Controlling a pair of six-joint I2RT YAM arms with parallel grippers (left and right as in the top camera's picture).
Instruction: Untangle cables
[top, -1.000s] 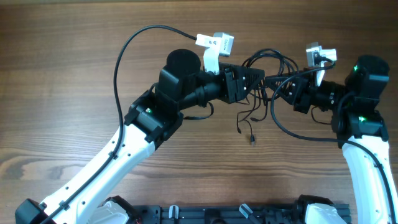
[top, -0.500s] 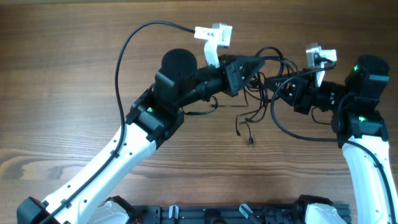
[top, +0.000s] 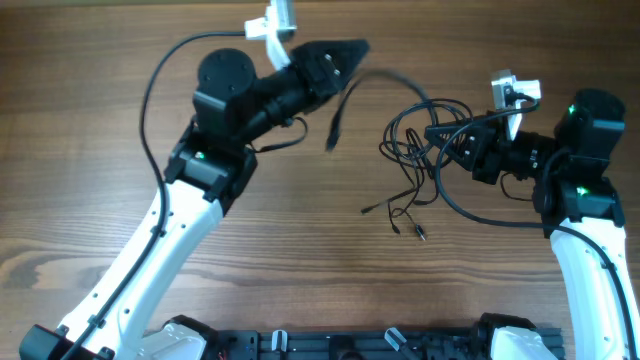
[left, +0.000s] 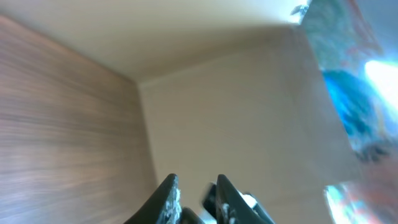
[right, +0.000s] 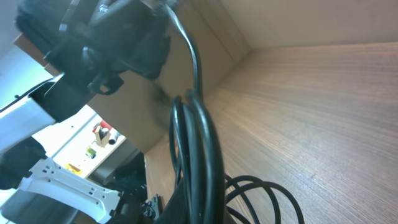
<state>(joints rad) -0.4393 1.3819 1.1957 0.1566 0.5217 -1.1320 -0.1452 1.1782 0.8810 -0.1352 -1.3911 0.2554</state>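
Observation:
The cables (top: 415, 140) are thin black cords looped in a loose tangle at the right of the wooden table, with small plug ends (top: 418, 233) trailing toward the front. My right gripper (top: 437, 133) is shut on the tangle. In the right wrist view several cords (right: 198, 124) rise straight up from its jaws (right: 194, 210). One strand (top: 340, 110) arcs out leftward, blurred, its plug end hanging free. My left gripper (top: 358, 47) is raised at the back, above and left of that strand and apart from it. Its jaws (left: 196, 186) stand slightly parted with nothing between them.
The left arm's own thick black cable (top: 160, 80) loops over the back left of the table. A black rail (top: 340, 345) runs along the front edge. In the right wrist view the left arm (right: 106, 37) looms just beyond the held cords.
My left gripper swung up and to the left, away from the tangle, drawing one strand out, and its jaws parted. That strand now trails free. The right arm has stayed still.

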